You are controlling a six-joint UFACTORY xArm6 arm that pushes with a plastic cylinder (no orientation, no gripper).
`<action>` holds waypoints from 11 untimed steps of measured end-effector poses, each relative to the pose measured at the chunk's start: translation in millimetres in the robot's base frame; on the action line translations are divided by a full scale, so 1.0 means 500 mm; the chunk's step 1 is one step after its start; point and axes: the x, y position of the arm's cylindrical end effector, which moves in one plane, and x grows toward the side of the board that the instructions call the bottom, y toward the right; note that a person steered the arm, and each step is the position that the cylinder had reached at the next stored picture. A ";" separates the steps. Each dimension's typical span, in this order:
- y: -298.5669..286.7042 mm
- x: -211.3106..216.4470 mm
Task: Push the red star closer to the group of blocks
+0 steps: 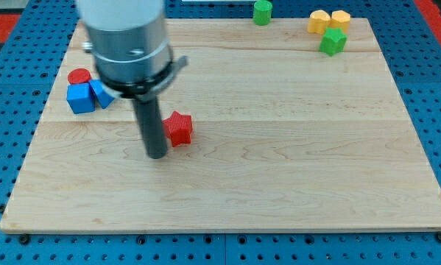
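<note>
1. Far left of the red star, a blue cube (pixel 79 98), another blue block (pixel 101 93) and a red cylinder (pixel 79 76) cluster.
2. My tip (pixel 156 155), a bare rod grasping nothing, stands just left of the star.
3. The red star (pixel 179 129) lies on the wooden board (pixel 279 162).
4. Far upper right of it: a green block (pixel 262 12), two yellow blocks (pixel 319 21) (pixel 341 19), a green star (pixel 333 41).

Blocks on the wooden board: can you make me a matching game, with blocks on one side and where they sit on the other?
Column one:
1. red star
2. blue cube
3. yellow blocks
4. my tip

Column two:
A. the view's top right corner
B. just right of the tip
C. near the view's left edge, below a red cylinder
D. just left of the red star

Pairs: 1-B, 2-C, 3-A, 4-D
</note>
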 end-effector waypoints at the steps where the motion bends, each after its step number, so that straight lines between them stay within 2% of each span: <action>1: -0.042 0.000; 3: -0.036 0.048; 5: 0.148 0.045; 6: 0.152 0.030; 7: 0.132 -0.032; 8: 0.075 -0.092; 9: -0.032 -0.142; 10: 0.033 -0.121; 11: 0.045 -0.152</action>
